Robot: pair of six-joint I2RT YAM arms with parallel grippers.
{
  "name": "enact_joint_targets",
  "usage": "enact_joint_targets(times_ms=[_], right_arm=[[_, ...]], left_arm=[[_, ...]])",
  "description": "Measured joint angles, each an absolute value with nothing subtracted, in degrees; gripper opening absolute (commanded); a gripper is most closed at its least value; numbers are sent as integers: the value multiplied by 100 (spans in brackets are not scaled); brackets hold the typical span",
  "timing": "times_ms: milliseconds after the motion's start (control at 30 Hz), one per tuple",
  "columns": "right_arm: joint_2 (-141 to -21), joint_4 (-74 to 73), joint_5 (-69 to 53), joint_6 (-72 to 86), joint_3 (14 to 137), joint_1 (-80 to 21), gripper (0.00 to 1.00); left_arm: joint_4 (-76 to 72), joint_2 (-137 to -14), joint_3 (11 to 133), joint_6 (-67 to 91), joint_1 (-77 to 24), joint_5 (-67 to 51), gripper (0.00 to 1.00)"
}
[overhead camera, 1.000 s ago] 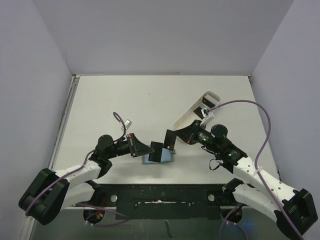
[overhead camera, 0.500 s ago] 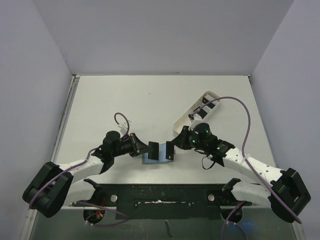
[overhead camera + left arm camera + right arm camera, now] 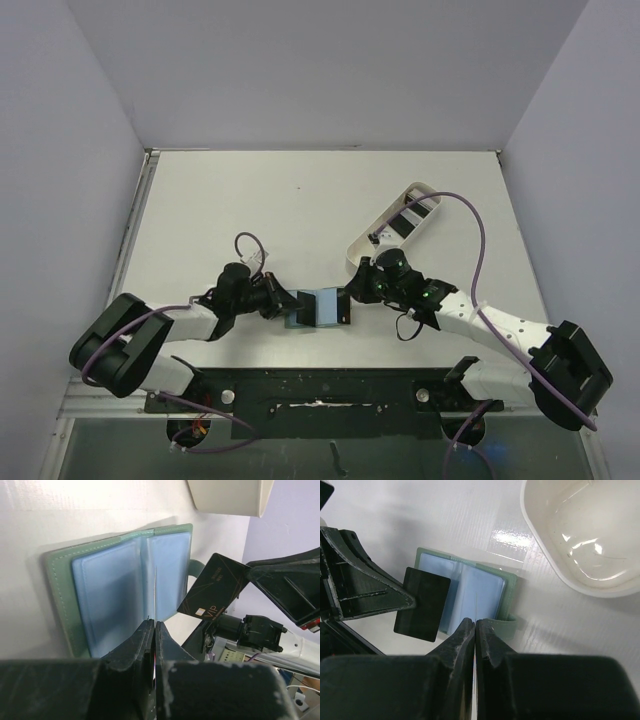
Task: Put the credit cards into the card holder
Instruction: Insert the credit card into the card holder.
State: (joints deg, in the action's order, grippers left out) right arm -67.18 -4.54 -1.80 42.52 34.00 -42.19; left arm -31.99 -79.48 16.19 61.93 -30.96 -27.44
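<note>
The card holder (image 3: 321,310) lies open on the table between the arms, grey-green with blue pockets (image 3: 107,600), its snap tab (image 3: 507,625) toward the right arm. My left gripper (image 3: 291,302) is shut on a black credit card (image 3: 422,603); in its own view that card shows edge-on (image 3: 155,592) over the holder's fold. My right gripper (image 3: 353,297) is shut on another black credit card (image 3: 215,592), edge-on in its own view (image 3: 476,605) over the right pocket. Both cards hang just above the holder.
A long white tray (image 3: 375,240) lies behind the right gripper at the back right, with more black cards (image 3: 402,226) in it. Its rounded end (image 3: 585,535) sits close to the holder. Purple cables loop over both arms.
Both arms have come lower over the open holder. The two held cards now stand right at its pockets, and the right arm has left the tray.
</note>
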Motion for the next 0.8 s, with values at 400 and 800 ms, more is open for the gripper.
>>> enact_joint_targets(times_ms=[400, 800], right_arm=[[-6831, -469, -8, 4237, 3398, -4248, 0], [-6842, -469, 5, 4239, 3389, -4254, 0]], left_arm=[[-3765, -8595, 1688, 6252, -3094, -2808, 0], [-3839, -9065, 1935, 6187, -3096, -2867, 0]])
